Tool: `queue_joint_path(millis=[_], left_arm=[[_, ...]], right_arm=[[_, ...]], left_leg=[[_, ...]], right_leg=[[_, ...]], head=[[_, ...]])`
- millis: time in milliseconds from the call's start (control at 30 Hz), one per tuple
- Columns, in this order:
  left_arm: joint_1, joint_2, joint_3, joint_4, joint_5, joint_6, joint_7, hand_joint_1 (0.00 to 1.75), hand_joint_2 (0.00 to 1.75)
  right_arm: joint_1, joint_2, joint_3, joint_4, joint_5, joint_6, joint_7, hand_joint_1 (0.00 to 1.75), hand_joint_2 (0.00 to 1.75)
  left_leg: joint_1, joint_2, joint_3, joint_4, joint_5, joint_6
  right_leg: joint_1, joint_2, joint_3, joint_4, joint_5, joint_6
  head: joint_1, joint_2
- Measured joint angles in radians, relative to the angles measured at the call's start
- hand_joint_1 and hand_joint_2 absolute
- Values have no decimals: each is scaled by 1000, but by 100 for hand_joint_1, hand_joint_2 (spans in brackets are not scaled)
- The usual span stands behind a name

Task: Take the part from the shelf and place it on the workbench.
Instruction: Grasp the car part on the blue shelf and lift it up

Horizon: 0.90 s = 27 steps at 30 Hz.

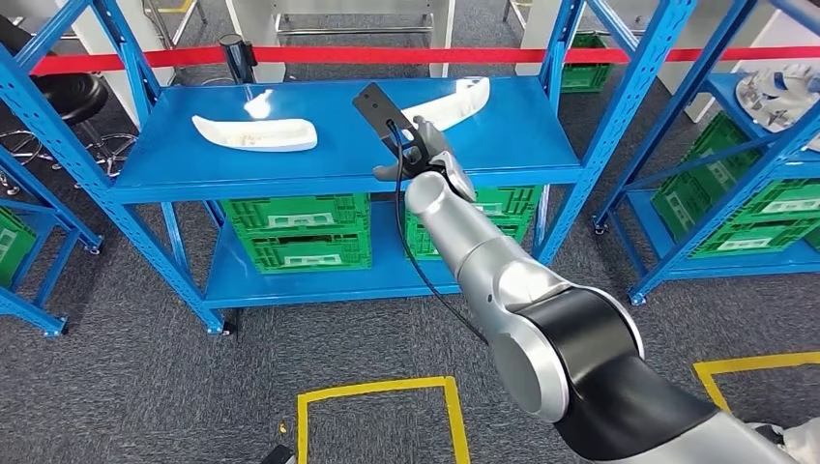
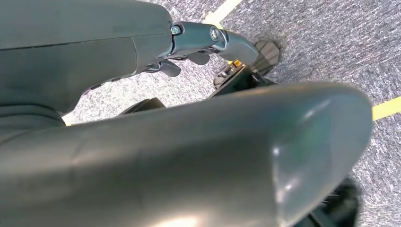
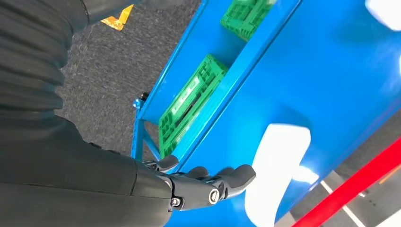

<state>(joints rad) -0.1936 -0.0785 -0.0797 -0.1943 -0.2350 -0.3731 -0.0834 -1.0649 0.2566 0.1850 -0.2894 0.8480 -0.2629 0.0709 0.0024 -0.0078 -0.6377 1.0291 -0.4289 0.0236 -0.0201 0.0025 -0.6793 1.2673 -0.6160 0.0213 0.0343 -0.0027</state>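
Observation:
Two long white parts lie on the blue shelf's top level [image 1: 193, 169]: one at the left [image 1: 253, 133], one at the right rear [image 1: 450, 101]. My right arm reaches out over the shelf's front edge, and its hand [image 1: 425, 157] hovers by the near-left end of the right rear part, fingers apart and holding nothing. In the right wrist view the hand [image 3: 208, 183] stretches toward a white part [image 3: 276, 165] lying a little beyond the fingertips, without touching it. My left hand [image 2: 213, 40] hangs over the grey carpet with nothing in it.
Green crates [image 1: 295, 232] fill the shelf's lower level. A second blue rack [image 1: 764, 193] with green crates stands at the right. Red barrier tape [image 1: 319, 55] runs behind the shelf. Yellow floor markings [image 1: 377, 391] lie near my feet. A black stool [image 1: 73, 97] stands at the far left.

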Motion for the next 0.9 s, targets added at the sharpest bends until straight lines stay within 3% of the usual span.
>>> queue_joint_path(millis=[33, 67, 100, 167, 200, 233, 300, 400, 433, 500, 567, 600, 633, 700, 767, 900], left_arm=[[1, 0, 0, 0, 0, 0, 0, 0, 0], [2, 0, 0, 0, 0, 0, 0, 0, 0], [2, 0, 0, 0, 0, 0, 0, 0, 0], [3, 0, 0, 0, 0, 0, 0, 0, 0], [2, -1, 0, 0, 0, 0, -1, 0, 0], [1, -1, 0, 0, 0, 0, -2, 0, 0], [0, -3, 0, 0, 0, 0, -3, 0, 0], [3, -1, 0, -1, -2, 0, -4, 0, 0], [3, 0, 0, -1, -2, 0, -4, 0, 0], [2, 0, 0, -1, -5, 0, -3, 0, 0], [4, 1, 0, -1, -7, 0, -2, 0, 0], [6, 1, 0, -1, -8, 0, -1, 0, 0], [7, 2, 0, -1, -9, 0, 0, 0, 0], [6, 1, 0, -1, -12, 0, 0, 0, 0], [4, -1, 0, 0, -16, 0, 2, 0, 0], [4, 0, 0, 0, -19, 0, 6, 0, 0]], right_arm=[[5, 0, 0, 0, 0, 0, 0, 0, 175], [9, 0, 0, 0, 0, 0, 1, 0, 175], [11, -1, 0, 0, 0, 0, 1, 0, 175], [11, -2, 0, 0, 0, 0, 0, 0, 175], [9, -3, 0, 0, 1, -1, 1, 0, 175], [7, -2, 0, 0, 2, -4, 3, 0, 175], [5, -2, 0, 0, 4, -16, 12, 0, 175], [4, -2, 0, -1, 6, -43, 27, 0, 175], [3, -2, 0, -2, 6, -50, 31, 0, 175], [3, -3, -2, -1, 4, -57, 37, 0, 175], [7, -4, -4, -1, 2, -65, 42, 0, 175], [10, -5, -6, 0, 2, -70, 44, 0, 175], [11, -6, -8, 0, 1, -76, 47, 0, 175], [9, -10, -13, 0, 0, -92, 53, 0, 175], [6, -14, -21, 0, -4, -104, 57, 0, 175], [1, -24, -32, -1, -8, -108, 58, 0, 175]], left_leg=[[-3, -1, 5, 0, -5, 3], [-7, -3, 12, 1, -10, 5], [-11, -6, 20, 1, -16, 6], [-18, -10, 39, 1, -29, 6], [-21, -11, 46, 1, -36, 5], [-21, -11, 48, 0, -39, 1], [-18, -10, 49, -3, -43, -9], [-20, -7, 45, 14, -60, -27], [-19, -5, 28, 51, -76, -33], [-9, -3, -41, 175, -119, -47], [2, 0, -106, 263, -128, -59], [6, 1, -113, 254, -103, -64], [10, 2, -101, 207, -60, -68], [13, 5, -47, 75, 14, -76], [12, 5, -17, 12, 24, -67], [9, 1, -6, 3, 7, -32]], right_leg=[[4, 0, -38, 47, -1, -3], [7, 0, -60, 61, 14, -8], [11, 0, -60, 28, 54, -16], [23, 1, -15, -109, 148, -39], [28, 1, 11, -176, 179, -49], [32, 1, 28, -215, 191, -55], [37, 1, 40, -238, 186, -58], [26, 1, 64, -261, 185, -61], [20, 0, 74, -268, 184, -62], [16, 0, 84, -268, 175, -65], [13, 1, 92, -262, 162, -61], [10, 1, 97, -257, 154, -58], [7, 2, 104, -252, 145, -53], [3, 2, 113, -240, 125, -40], [4, 3, 112, -234, 114, -27], [3, 1, 111, -227, 99, -4]], head=[[0, 0], [0, 0], [0, 0], [0, 0], [-2, 0], [-4, 0], [-7, 0], [-9, 0], [-12, 0], [-18, 0], [-18, 0], [-18, 0], [-18, 0], [-20, 0], [-24, 0], [-21, 0]])
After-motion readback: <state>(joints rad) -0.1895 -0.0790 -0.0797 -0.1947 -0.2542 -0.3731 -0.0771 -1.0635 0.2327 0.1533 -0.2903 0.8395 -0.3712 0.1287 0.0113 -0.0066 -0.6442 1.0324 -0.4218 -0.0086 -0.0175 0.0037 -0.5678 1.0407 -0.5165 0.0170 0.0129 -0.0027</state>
